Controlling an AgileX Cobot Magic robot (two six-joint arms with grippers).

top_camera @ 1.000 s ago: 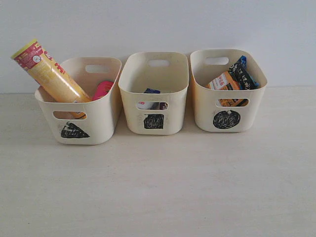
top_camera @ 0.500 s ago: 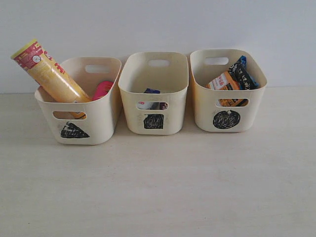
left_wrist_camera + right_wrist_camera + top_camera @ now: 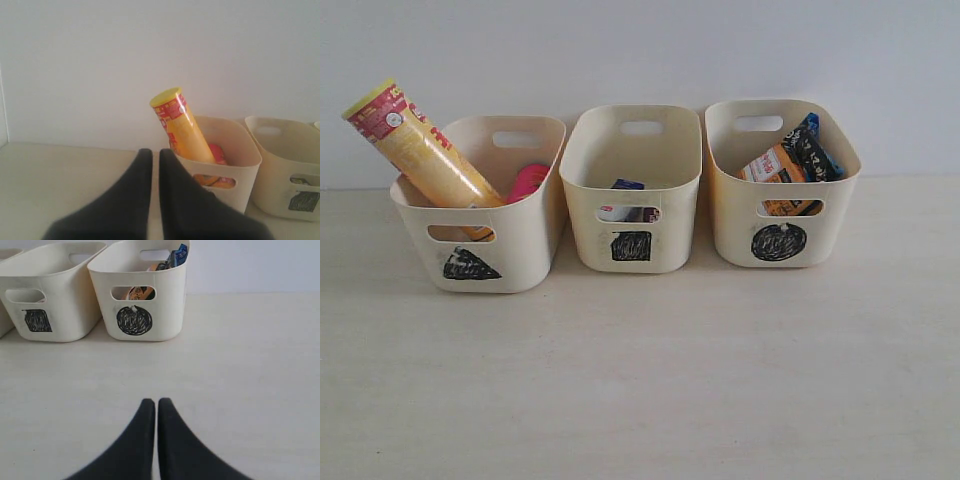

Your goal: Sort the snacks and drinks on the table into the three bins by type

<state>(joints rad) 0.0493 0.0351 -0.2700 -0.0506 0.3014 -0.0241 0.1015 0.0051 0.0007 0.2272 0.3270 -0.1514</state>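
Three cream bins stand in a row at the back of the table. The triangle bin (image 3: 525, 262) on the left holds the yellow chip tube (image 3: 420, 148), leaning out over its rim, and the pink tube (image 3: 528, 181) lying inside. In the middle, the square bin (image 3: 665, 225) holds the two cartons (image 3: 628, 187), mostly hidden. The orange bag (image 3: 770, 165) and the blue-and-black bag (image 3: 813, 146) sit in the circle bin (image 3: 725, 225) on the right. My left gripper (image 3: 155, 151) is shut and empty, short of the triangle bin (image 3: 247, 162). My right gripper (image 3: 156, 401) is shut and empty, well short of the circle bin (image 3: 165, 300). Neither gripper shows in the exterior view.
A plain white wall (image 3: 640, 50) rises directly behind the bins. The pale table (image 3: 640, 380) stretches bare in front of them, toward the near edge.
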